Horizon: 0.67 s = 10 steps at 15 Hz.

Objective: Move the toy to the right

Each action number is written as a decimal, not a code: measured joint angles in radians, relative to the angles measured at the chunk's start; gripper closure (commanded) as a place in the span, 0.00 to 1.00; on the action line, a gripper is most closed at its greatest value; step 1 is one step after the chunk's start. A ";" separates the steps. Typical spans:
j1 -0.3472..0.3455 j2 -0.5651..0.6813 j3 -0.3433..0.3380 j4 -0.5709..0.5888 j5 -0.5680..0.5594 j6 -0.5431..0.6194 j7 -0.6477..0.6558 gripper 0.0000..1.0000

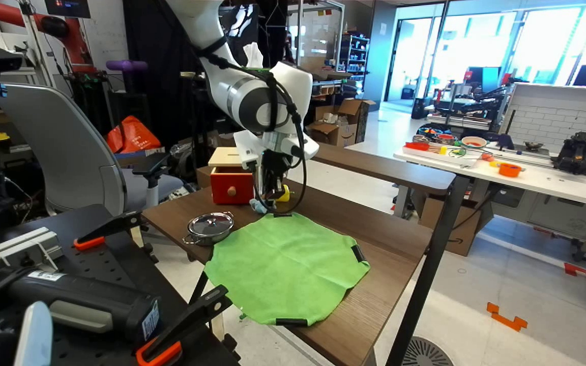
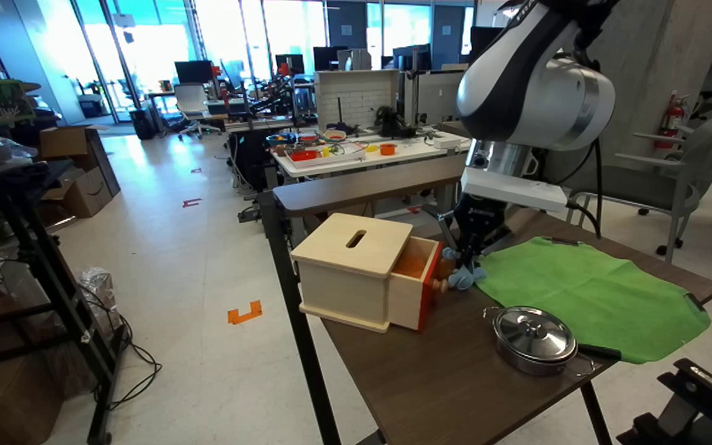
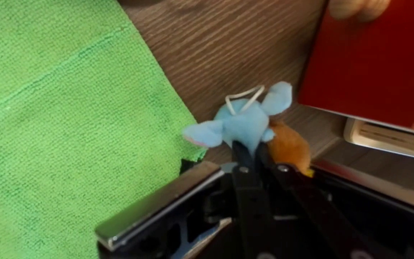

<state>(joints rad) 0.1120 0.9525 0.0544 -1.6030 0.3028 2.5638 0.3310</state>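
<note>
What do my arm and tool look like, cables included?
The arm is white with rounded joints, dark bands and a silver ring. A black cable runs along it, bound with black straps. A white bar-shaped piece sits at the wrist. The tool is mostly black, with slim fingers and shiny metal side bars. Any lettering is too small to read.
</note>
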 measured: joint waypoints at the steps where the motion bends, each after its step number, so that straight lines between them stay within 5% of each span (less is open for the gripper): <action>1: -0.001 -0.006 0.000 0.000 0.001 -0.004 0.001 0.99; 10: -0.057 -0.184 -0.034 -0.043 0.001 -0.140 0.030 0.99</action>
<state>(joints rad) 0.0546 0.7686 0.0203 -1.6456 0.3041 2.4237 0.3615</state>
